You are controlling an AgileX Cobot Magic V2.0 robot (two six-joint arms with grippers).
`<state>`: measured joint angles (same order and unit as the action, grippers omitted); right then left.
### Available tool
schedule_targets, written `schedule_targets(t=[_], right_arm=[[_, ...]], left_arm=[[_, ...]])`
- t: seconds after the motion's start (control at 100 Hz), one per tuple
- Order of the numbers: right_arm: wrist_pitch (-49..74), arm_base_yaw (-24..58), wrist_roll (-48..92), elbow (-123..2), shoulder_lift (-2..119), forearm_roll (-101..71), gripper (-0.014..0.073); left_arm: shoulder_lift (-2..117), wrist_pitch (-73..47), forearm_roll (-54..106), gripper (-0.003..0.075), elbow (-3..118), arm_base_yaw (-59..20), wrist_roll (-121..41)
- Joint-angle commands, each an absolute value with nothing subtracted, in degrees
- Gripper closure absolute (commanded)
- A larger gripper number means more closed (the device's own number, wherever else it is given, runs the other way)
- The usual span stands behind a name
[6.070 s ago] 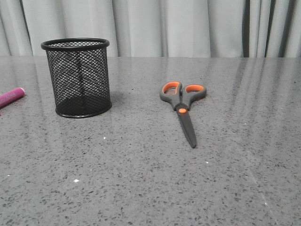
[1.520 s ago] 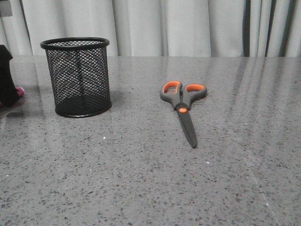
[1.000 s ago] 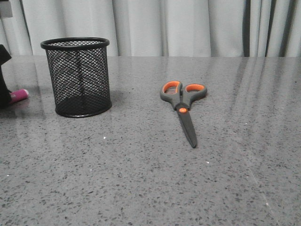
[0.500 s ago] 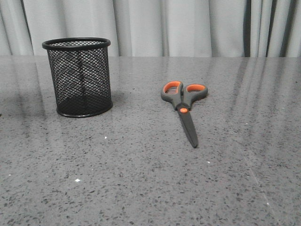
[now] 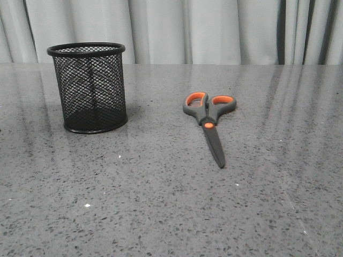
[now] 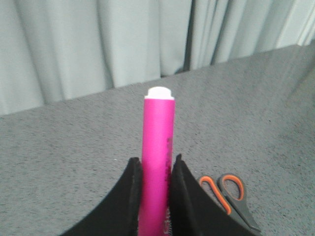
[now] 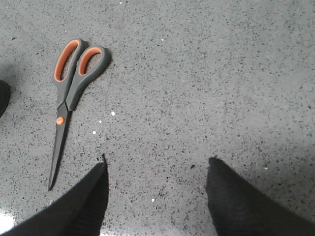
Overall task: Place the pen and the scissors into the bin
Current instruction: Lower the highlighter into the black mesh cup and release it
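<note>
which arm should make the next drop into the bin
Left. The left gripper is already shut on the pen, so it only has to carry it to the bin. The right gripper is open and empty, with the scissors flat on the table.

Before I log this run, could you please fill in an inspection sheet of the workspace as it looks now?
Surface: grey speckled table, glossy, a few white flecks.
Pen: magenta pen held off the table, white tip pointing away from the wrist; out of the front view.
Scissors: scissors lying flat, closed, orange-lined handles toward the curtain, untouched.
Bin: black mesh pencil cup upright, nothing seen inside.
Clutter: nothing seen.
Grippers: left gripper has its jaws shut on the pen; right gripper hangs over bare table beside the scissors, jaws open.
Cables: nothing seen.
Surroundings: pale grey curtain behind the table.
</note>
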<state>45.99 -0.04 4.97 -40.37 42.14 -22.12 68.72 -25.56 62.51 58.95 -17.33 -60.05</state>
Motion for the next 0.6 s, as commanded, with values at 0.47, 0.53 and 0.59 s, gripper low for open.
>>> schedule_targets(t=[0.47,0.53,0.59], right_arm=[[42.7,-0.3,5.4,-42.4,42.4,-23.1,0.02],[42.7,-0.3,5.4,-42.4,42.4,-23.1,0.02],[42.7,-0.3,5.4,-42.4,42.4,-23.1,0.02]], left_arm=[[79.9,-14.4,65.6,0.0742,60.4,-26.4,-62.0],[80.2,-13.9,65.6,0.0742,60.4,-27.0,-62.0],[80.3,-13.3,65.6,0.0742,60.4,-27.2,-62.0]])
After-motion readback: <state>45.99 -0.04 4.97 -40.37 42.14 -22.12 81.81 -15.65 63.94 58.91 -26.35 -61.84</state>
